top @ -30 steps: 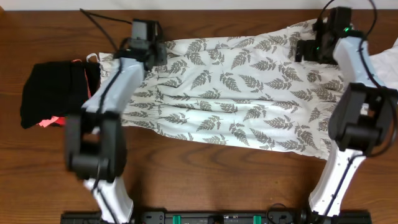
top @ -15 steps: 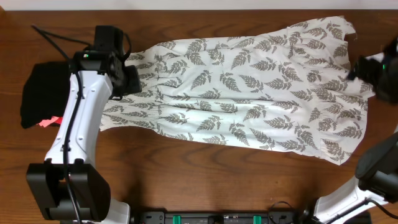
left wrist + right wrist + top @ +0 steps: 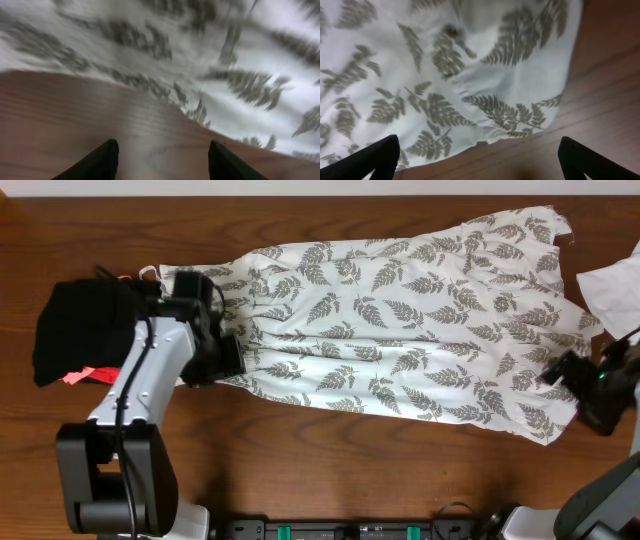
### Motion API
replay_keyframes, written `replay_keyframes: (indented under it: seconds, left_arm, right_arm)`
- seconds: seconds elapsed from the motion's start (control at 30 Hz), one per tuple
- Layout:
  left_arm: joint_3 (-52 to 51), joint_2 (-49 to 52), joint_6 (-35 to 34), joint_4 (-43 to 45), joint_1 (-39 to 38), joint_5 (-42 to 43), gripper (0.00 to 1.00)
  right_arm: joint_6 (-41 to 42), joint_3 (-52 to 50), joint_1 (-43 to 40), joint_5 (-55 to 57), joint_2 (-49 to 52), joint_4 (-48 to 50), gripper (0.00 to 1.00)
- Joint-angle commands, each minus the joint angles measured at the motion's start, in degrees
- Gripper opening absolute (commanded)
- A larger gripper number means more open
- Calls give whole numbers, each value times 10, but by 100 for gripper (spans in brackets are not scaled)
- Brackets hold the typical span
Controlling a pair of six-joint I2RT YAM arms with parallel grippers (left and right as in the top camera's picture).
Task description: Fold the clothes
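Observation:
The clothes point(image 3: 400, 330), a white dress with a grey-green fern print, lie spread flat across the table from left to right. My left gripper point(image 3: 230, 365) hovers at the dress's near-left edge. In the left wrist view it point(image 3: 162, 145) stands open over bare wood, with the blurred dress edge point(image 3: 210, 100) just ahead. My right gripper point(image 3: 557, 376) is at the dress's near-right corner. In the right wrist view it point(image 3: 479, 145) is wide open, and the hem corner point(image 3: 520, 120) lies just beyond its fingers. Neither gripper holds anything.
A black bundle with coral-pink trim point(image 3: 80, 330) lies left of the dress, close to my left arm. A plain white cloth point(image 3: 612, 285) sits at the right table edge. Bare brown wood point(image 3: 350, 460) runs along the near side.
My left gripper has come from the dress's far-left top down to its near-left edge. My right gripper has swung from the far-right corner to the near-right corner. The dress now lies fully spread.

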Motion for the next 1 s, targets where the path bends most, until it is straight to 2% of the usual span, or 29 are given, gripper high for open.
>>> replay_keyframes:
  seconds: [0.0,0.23,0.4,0.57,0.7,0.77,0.83,0.87,0.9,0.97]
  left_arm:
    - [-37,2,12,10,-16,27,58]
    - [-84,2,11,48,-41,33,58]
    - [-96,2,9,80,-44,33,59]
    - [-100,2,9,85,-44,33,59]
    - [-100,2,9,88,-44,33,59]
    - [-100,2,9,90,-44,33,59]
    - [-100,2,9,92,-44,33,59]
    - [-100,2,9,94,-44,33,59]
    - [-100,2,9,96,-44,33,59]
    - [-100,2,9,98,-44,33,59]
  right_arm:
    - [20,-52,-5,-2,0,27,99]
    - [39,-149,-51,21,0,111,99]
    - [39,-182,-99,16,0,164,99]
    - [42,-201,-111,11,0,198,99]
    - [57,-221,-110,10,0,228,90]
    - [59,-232,-110,6,0,247,73]
    - [64,-242,-110,5,0,259,49]
    - [65,-247,-110,0,0,264,44]
    - [65,-251,-110,-11,0,270,42]
    - [64,-252,-108,-14,0,269,44]
